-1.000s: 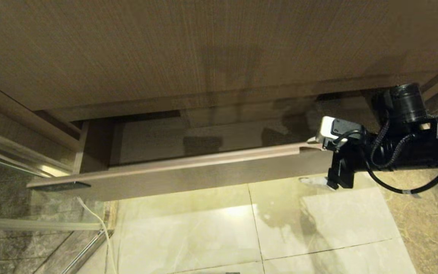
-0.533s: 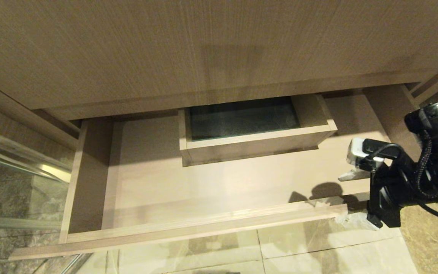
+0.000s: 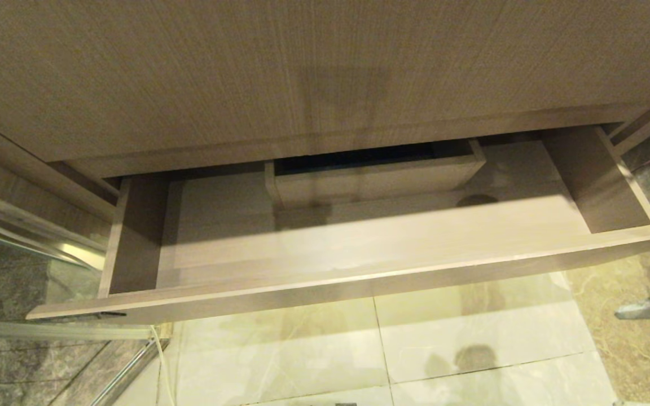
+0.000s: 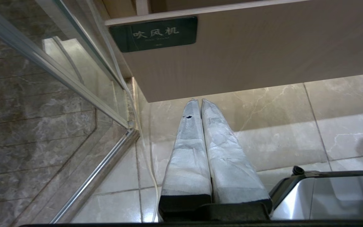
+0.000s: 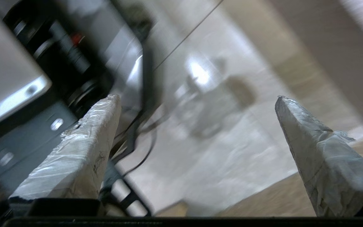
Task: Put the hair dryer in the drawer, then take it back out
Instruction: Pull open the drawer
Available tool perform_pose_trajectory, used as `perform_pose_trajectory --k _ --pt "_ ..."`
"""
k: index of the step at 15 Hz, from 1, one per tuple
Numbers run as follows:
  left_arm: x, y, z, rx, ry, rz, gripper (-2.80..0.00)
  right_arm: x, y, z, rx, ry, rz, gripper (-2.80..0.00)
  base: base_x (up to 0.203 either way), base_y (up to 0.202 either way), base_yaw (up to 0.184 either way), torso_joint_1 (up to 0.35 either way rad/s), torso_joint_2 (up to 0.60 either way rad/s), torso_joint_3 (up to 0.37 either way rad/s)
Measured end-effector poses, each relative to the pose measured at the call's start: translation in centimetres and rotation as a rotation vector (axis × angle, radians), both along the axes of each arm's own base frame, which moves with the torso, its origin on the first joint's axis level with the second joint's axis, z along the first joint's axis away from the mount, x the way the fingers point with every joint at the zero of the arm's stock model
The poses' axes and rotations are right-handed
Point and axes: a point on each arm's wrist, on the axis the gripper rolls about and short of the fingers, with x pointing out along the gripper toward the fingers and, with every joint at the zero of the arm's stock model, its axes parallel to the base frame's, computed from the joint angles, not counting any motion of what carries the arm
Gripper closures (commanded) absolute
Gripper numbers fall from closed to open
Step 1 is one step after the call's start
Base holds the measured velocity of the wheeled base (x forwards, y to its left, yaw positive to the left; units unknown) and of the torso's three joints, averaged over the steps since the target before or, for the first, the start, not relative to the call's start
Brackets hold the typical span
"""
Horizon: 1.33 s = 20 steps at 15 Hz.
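drawer: the drawer (image 3: 359, 259) stands pulled out under the taller wood-grain panel (image 3: 302, 73), over the tiled floor (image 3: 443, 349).
inside: boxed cut-out (image 3: 376, 175) at the drawer's back edge, middle.
label: dark label (image 4: 153, 34) at the front's corner, beside the glass partition (image 4: 58, 69).
hair dryer: seen in no view.
left gripper (image 4: 198, 104): fingers pressed together, empty, below the drawer front.
right gripper (image 5: 197, 101): fingers spread wide, empty, above the floor.

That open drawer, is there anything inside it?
The drawer holds only its bare wooden floor and a boxed cut-out at the back. No hair dryer shows. The rear strip under the cabinet panel is covered, so that part cannot be checked.
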Motion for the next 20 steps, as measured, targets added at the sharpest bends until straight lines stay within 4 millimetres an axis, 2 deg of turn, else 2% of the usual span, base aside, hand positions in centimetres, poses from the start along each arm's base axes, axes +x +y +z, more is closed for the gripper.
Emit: perform_pose_trajectory --k 2,6,7,10,14,20 --pt "0.0 0.0 0.0 0.000 0.001 0.000 0.00 -0.1 -0.1 1.2 0.042 -0.099 -0.029 -2.80 0.000 0.000 0.000 0.000 0.00 0.000" --pt "0.0 0.0 0.0 0.000 0.001 0.000 0.00 -0.8 -0.8 3.0 0.125 -0.104 -0.177 -2.80 0.000 0.000 0.000 0.000 0.00 0.000" --pt "0.0 0.0 0.0 0.000 0.001 0.000 0.00 -1.1 -1.1 3.3 0.129 -0.110 -0.213 0.00 0.000 0.000 0.000 0.000 0.00 0.000" --pt "0.0 0.0 0.0 0.000 0.001 0.000 0.00 -2.0 -1.9 4.2 0.133 -0.093 -0.313 0.00 0.000 0.000 0.000 0.000 0.00 0.000" --pt "0.0 0.0 0.0 0.000 0.001 0.000 0.00 -2.2 -2.5 5.1 0.171 -0.119 -0.418 0.00 0.000 0.000 0.000 0.000 0.00 0.000" --pt "0.0 0.0 0.0 0.000 0.001 0.000 0.00 -2.5 -2.8 6.5 0.190 -0.096 -0.490 0.00 0.000 0.000 0.000 0.000 0.00 0.000"
